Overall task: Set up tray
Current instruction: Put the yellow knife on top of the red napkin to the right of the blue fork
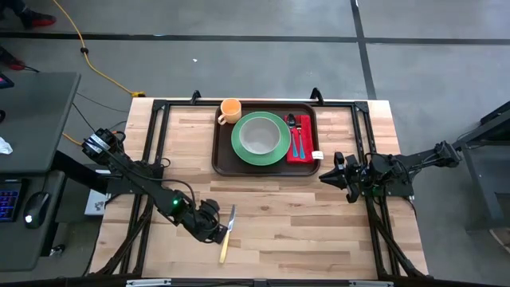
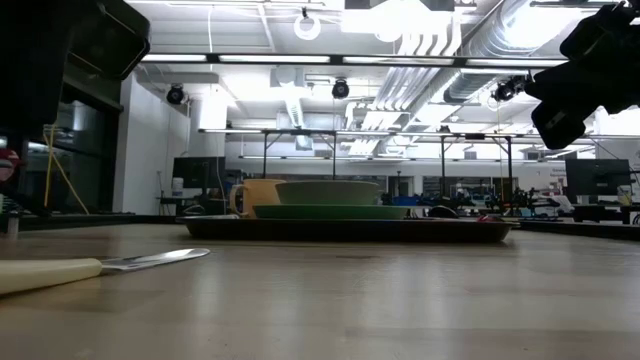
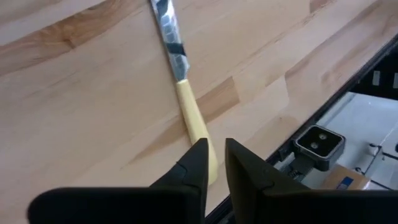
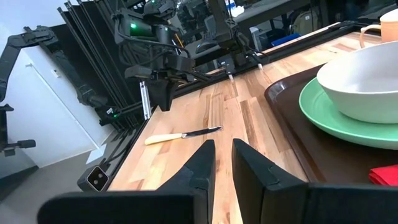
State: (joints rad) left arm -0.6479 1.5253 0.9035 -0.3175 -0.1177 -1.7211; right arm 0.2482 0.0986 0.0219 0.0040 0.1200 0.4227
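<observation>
While the tray [image 1: 221,151] sits at the far middle of the table [image 1: 319,223], it carries a green plate [image 1: 275,151] with a pale bowl [image 1: 259,135], an orange mug [image 1: 230,110] at its far left corner, and a red napkin [image 1: 301,148] with cutlery on its right. Well in front of the tray lies a cream-handled knife [image 1: 227,236]. The left gripper [image 1: 213,232] hangs just beside the knife's handle, fingers nearly pressed together and empty. The right gripper [image 1: 327,175] waits off the tray's near right corner, fingers likewise close together, holding nothing.
</observation>
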